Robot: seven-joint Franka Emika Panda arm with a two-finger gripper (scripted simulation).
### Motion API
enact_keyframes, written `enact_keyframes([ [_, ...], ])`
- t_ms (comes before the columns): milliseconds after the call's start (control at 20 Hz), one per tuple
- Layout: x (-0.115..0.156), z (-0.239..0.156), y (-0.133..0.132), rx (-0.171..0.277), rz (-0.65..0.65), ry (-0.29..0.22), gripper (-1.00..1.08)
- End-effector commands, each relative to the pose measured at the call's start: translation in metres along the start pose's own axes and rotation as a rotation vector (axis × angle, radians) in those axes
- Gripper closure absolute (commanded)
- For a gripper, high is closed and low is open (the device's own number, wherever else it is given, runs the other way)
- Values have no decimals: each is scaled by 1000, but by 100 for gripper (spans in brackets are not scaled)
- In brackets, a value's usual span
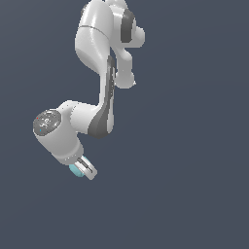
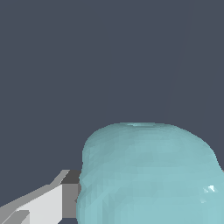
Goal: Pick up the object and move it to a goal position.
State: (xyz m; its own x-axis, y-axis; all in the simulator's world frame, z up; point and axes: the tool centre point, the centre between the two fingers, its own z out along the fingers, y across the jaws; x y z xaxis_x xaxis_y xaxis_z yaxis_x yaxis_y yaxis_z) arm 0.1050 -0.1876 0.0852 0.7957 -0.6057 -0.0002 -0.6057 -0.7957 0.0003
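1. Arm (image 1: 99, 58): glossy white, rounded shells with dark grey joint bands. It folds down from the top of the exterior view toward that view's lower left. A grey disc cap (image 1: 46, 121) with fine markings sits on the wrist housing.
2. Gripper (image 1: 83, 169): short white fingers with darker grey inner faces, pointing down and toward the exterior view's right.
3. Object (image 1: 76, 169): pale teal-cyan lump, seen in the exterior view only as a small sliver at the fingers, on the side toward that view's left. It is much narrower than the wrist housing above it.
4. Wrist view: the object (image 2: 148, 175) fills the near field. Its outline is rounded and domed, its surface softly faceted in faint horizontal bands, matte, with one small bright glint near its edge. No markings.
5. One finger (image 2: 43, 205) shows in the wrist view: flat white body, angular, with a grey pad face touching the object's side.
6. Jaws: closed onto the object, which sits between them.
7. Surroundings: uniform dark slate-blue background, featureless in both views.
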Motion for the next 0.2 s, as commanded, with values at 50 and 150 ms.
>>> enact_keyframes([
  [50,4,-1,1,0,-1,0,108],
  [150,4,-1,1,0,-1,0,108],
])
